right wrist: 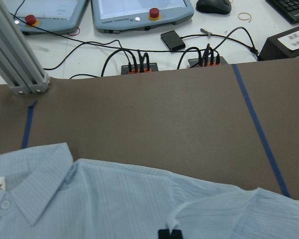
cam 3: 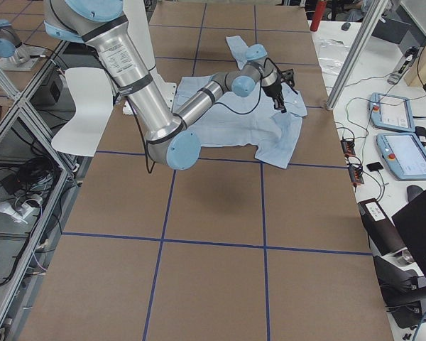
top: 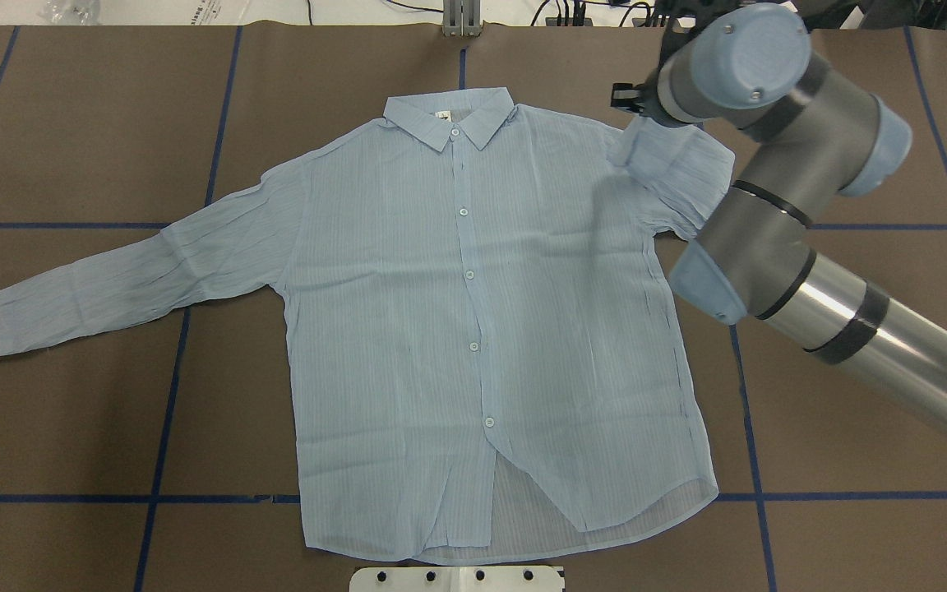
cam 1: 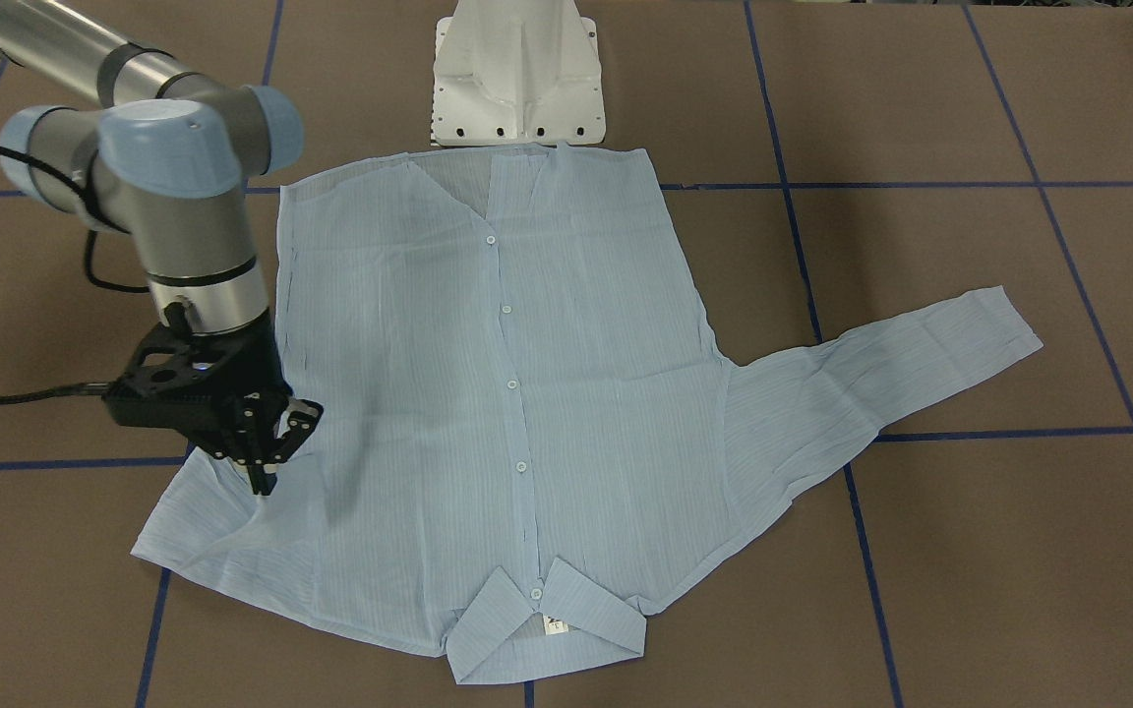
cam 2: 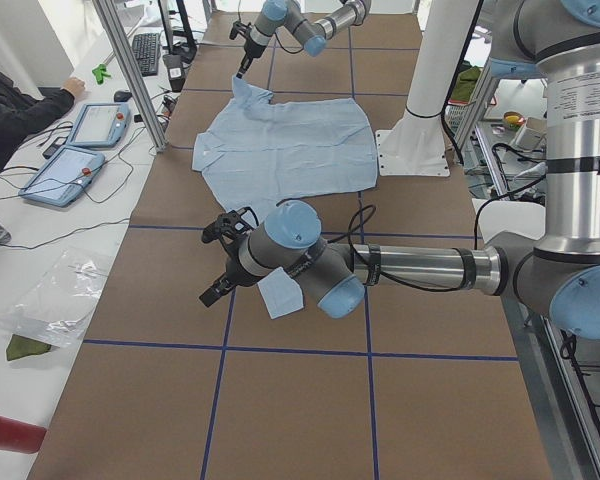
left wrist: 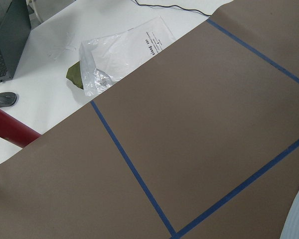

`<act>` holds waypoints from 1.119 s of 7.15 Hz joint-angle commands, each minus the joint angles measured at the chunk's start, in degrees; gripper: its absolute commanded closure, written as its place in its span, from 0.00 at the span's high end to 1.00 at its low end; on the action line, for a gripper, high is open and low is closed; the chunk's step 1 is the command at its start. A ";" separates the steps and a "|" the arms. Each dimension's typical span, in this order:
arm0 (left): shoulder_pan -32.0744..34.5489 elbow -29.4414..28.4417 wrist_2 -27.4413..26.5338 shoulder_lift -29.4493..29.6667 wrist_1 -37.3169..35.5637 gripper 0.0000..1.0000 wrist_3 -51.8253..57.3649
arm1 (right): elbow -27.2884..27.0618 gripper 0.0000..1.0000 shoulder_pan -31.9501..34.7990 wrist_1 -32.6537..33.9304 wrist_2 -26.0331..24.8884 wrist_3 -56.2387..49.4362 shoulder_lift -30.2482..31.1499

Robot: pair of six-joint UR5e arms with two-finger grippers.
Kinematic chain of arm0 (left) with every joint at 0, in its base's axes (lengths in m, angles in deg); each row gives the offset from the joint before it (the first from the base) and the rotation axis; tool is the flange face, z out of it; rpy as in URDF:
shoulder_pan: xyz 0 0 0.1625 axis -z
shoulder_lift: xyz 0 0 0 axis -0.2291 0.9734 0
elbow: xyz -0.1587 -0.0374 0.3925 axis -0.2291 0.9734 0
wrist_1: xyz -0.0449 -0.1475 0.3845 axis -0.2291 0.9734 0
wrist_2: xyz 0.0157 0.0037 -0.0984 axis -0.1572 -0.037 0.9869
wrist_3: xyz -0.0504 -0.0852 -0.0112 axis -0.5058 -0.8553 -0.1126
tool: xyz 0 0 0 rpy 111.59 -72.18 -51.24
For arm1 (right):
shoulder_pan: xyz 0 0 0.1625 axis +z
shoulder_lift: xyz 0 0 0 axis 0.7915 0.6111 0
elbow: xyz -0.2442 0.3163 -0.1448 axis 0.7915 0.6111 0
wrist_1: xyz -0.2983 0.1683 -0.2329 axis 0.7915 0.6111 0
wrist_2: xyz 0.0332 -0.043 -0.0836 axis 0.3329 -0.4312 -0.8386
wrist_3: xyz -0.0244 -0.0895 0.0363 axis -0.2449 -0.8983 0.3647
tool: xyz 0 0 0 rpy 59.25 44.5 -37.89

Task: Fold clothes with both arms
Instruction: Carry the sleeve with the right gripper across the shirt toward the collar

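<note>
R black two-finger gripper pinches sleeve of thin light-blue striped shirt nr desk's far edge; other sleeve runs twd left edge, L gripper nearer, can't tell if open.

Robotics lab, not a home. A big work table is covered in brown paper w/ a blue tape grid. A white pedestal base stands at its edge. Two industrial arms reach over it: right arm & left arm. Aluminium frame posts stand alongside. A white side bench holds two teach pendants (red stop buttons), wired connector boxes, keyboard, mouse, laptop. An operator leans an arm on the bench.
</note>
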 commanded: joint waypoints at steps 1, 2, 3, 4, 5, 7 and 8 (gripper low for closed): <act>0.00 -0.67 0.00 0.41 0.00 1.00 0.06 | 14.38 0.00 -4.73 1.97 -7.24 7.34 -16.31; 0.00 -1.19 0.00 0.50 0.09 1.00 0.06 | 17.41 0.00 -6.92 1.88 -9.18 7.35 -19.95; 0.00 -1.29 0.00 0.59 0.09 1.00 0.06 | 17.62 0.00 -9.20 1.62 -12.24 7.09 -20.16; 0.00 -1.37 0.00 0.59 0.09 1.00 0.06 | 17.71 0.00 -10.71 1.53 -13.40 6.91 -20.25; 0.00 -1.37 0.00 0.59 0.09 1.00 0.06 | 18.06 0.00 -12.90 1.53 -15.24 6.48 -21.03; 0.00 -1.37 0.00 0.67 0.09 1.00 0.06 | 22.35 0.00 -16.16 1.53 -16.32 6.30 -25.59; 0.00 -1.37 0.00 0.67 0.09 1.00 -0.02 | 22.80 0.00 -16.34 1.53 -16.32 5.34 -25.79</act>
